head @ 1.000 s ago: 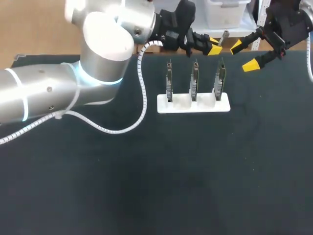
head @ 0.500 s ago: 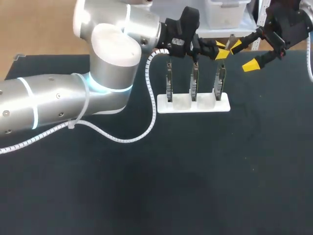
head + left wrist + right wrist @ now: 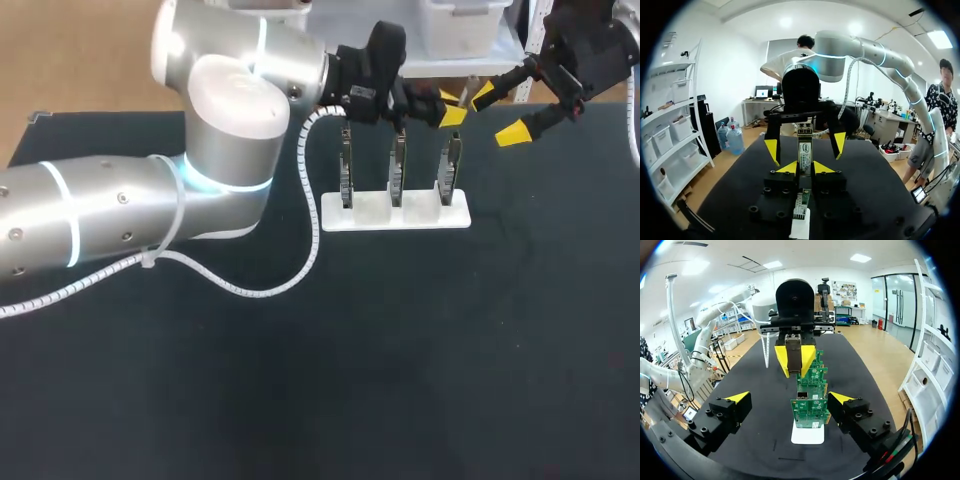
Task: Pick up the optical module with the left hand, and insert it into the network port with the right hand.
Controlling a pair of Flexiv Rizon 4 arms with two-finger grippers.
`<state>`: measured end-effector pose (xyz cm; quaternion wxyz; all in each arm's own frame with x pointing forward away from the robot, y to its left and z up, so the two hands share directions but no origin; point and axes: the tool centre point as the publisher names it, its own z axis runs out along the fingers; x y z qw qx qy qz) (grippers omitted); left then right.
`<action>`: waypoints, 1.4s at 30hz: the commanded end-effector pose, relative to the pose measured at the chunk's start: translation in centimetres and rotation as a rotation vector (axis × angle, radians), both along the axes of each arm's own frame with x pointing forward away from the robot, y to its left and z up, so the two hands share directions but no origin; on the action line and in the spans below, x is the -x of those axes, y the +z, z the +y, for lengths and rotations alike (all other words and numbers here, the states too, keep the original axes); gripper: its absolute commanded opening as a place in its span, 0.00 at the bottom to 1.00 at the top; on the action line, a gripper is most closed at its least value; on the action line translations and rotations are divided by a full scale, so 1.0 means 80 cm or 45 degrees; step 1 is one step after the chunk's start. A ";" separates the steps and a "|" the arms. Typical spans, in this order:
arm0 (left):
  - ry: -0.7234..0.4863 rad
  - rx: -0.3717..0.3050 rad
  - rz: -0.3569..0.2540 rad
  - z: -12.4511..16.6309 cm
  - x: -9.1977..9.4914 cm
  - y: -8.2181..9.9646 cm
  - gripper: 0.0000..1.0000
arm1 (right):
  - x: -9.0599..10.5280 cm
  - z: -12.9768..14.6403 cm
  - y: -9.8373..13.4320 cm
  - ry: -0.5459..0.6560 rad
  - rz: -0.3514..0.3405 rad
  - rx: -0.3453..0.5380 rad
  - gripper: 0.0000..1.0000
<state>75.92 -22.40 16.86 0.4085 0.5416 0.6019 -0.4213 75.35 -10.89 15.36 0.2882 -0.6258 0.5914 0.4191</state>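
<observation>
My left gripper (image 3: 447, 108) is shut on the optical module (image 3: 468, 86), a slim silver bar with a white label, and holds it above the back of the table. The module (image 3: 804, 150) sticks out from between its yellow tips. My right gripper (image 3: 498, 114) faces it from the right, open, with its yellow fingertips (image 3: 772, 150) on either side of the module's far end and apart from it. In the right wrist view the left gripper (image 3: 795, 359) hangs ahead of my open right gripper (image 3: 789, 398). Three green circuit boards (image 3: 397, 165) stand upright in a white stand (image 3: 395, 214) below both grippers.
The nearest board (image 3: 810, 412) stands just under and ahead of the right fingers. The left arm's white cable (image 3: 300, 250) loops over the black table (image 3: 400, 360) left of the stand.
The left arm has swung right with the module, bringing it up to the right gripper's open fingers. The right arm has stayed in place.
</observation>
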 end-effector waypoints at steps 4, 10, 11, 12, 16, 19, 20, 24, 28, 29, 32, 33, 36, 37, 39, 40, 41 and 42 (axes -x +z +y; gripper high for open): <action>-0.013 0.015 0.002 -0.004 -0.004 -0.006 0.00 | 0.003 0.000 0.000 -0.005 -0.006 -0.001 1.00; -0.036 0.009 -0.005 -0.008 -0.006 -0.005 0.00 | 0.003 0.000 0.000 -0.005 -0.006 -0.001 1.00; -0.038 0.008 -0.004 -0.008 -0.007 -0.005 0.00 | 0.003 0.000 0.000 -0.005 -0.006 -0.001 1.00; -0.043 0.004 -0.002 -0.009 -0.007 -0.006 0.00 | 0.003 0.000 0.000 -0.005 -0.006 -0.001 1.00; -0.050 0.000 0.002 -0.009 -0.007 -0.006 0.00 | 0.003 0.000 0.000 -0.005 -0.006 -0.001 1.00; -0.054 -0.006 0.002 -0.008 -0.009 -0.006 0.00 | 0.003 0.000 0.000 -0.005 -0.006 -0.001 1.00; -0.055 -0.008 0.002 -0.007 -0.010 -0.006 0.00 | 0.003 0.000 0.000 -0.005 -0.006 -0.001 1.00; -0.053 -0.009 0.001 -0.007 -0.012 -0.006 0.00 | 0.003 0.000 0.000 -0.005 -0.006 -0.001 1.00; -0.053 -0.014 0.004 -0.005 -0.014 -0.009 0.00 | 0.003 0.000 0.000 -0.005 -0.006 -0.001 1.00; -0.055 -0.013 0.004 -0.005 -0.014 -0.010 0.00 | 0.003 0.000 0.000 -0.005 -0.006 -0.001 1.00; -0.056 -0.012 -0.004 -0.004 -0.014 -0.010 0.00 | 0.003 0.000 0.000 -0.005 -0.006 -0.001 1.00; -0.056 -0.012 -0.006 -0.004 -0.015 -0.009 0.00 | 0.003 0.000 0.000 -0.005 -0.006 -0.001 1.00; -0.055 -0.013 -0.003 -0.003 -0.016 -0.011 0.00 | 0.003 0.000 0.000 -0.005 -0.006 -0.001 1.00; -0.055 -0.012 -0.001 -0.004 -0.016 -0.011 0.00 | 0.003 0.000 0.000 -0.005 -0.006 -0.001 1.00; -0.058 -0.014 0.004 -0.005 -0.016 -0.012 0.00 | 0.003 0.000 0.000 -0.005 -0.006 -0.001 1.00; -0.061 -0.015 0.006 -0.005 -0.016 -0.013 0.00 | 0.003 0.000 0.000 -0.005 -0.006 -0.001 1.00; -0.063 -0.017 0.008 -0.006 -0.017 -0.014 0.00 | 0.003 0.000 0.000 -0.005 -0.006 -0.001 1.00; -0.064 -0.018 0.009 -0.006 -0.017 -0.015 0.00 | 0.003 0.000 0.000 -0.005 -0.006 -0.001 1.00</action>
